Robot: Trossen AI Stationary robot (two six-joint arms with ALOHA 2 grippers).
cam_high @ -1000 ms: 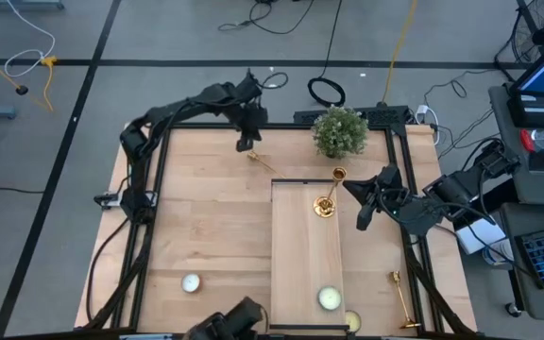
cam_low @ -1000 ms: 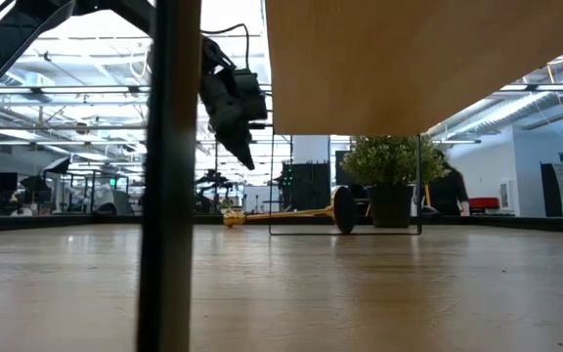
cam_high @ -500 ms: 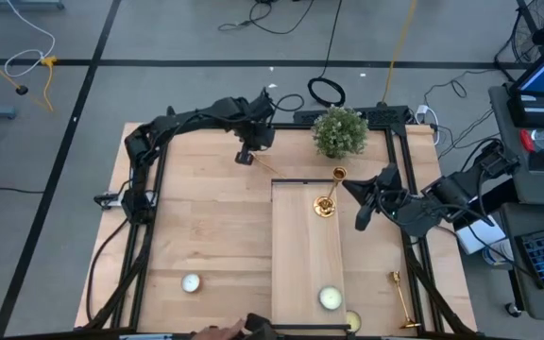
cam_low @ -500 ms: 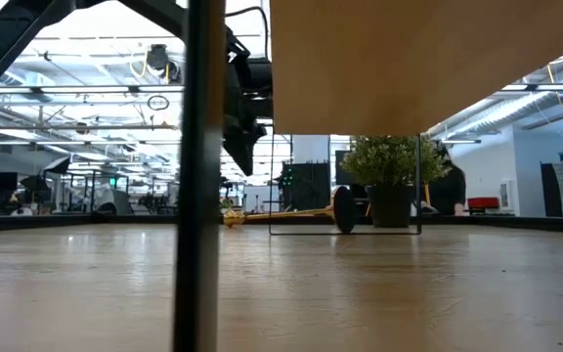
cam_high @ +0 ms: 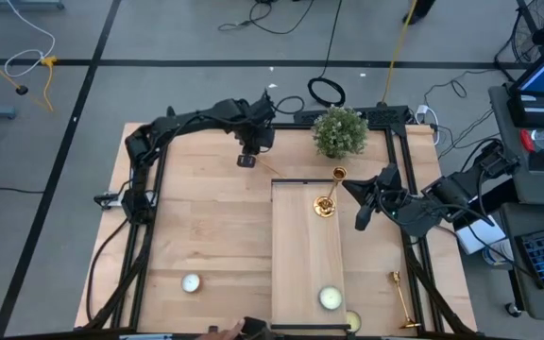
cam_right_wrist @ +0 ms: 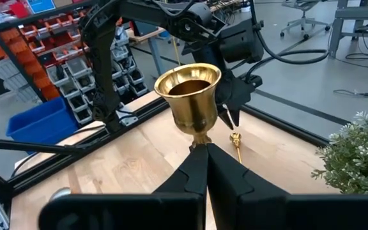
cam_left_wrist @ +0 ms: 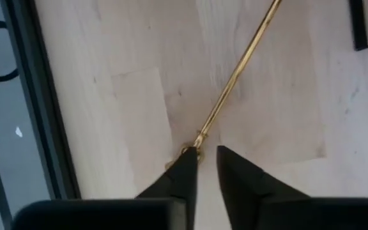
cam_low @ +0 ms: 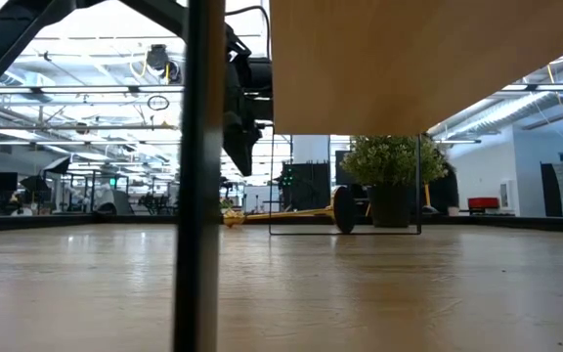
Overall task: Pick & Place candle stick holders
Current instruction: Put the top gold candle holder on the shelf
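Candlestick [cam_left_wrist: 235,83], brass, lying flat on the counter [cam_high: 206,236] near its far edge: slim, stiff, slick, likely light, prone to roll; best pinched mid-stem. Left hand [cam_left_wrist: 206,167] just above its cup end, fingers slightly parted, holding nothing; right hand [cam_right_wrist: 204,167] closed and empty at the stem of an upright candlestick [cam_right_wrist: 188,96] on the board [cam_high: 306,255].

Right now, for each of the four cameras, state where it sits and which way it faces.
High view: overhead, straight down on the table; both arms show.
Low view: table-top height, level across to the potted plant; the left arm hangs in from above.
Left wrist view: on the left arm, looking down past the left pincer at a lying candlestick.
Right wrist view: on the right arm, past the right pincer, shut and empty, at an upright candlestick.
Shared: the right wrist and high views both show the left arm.
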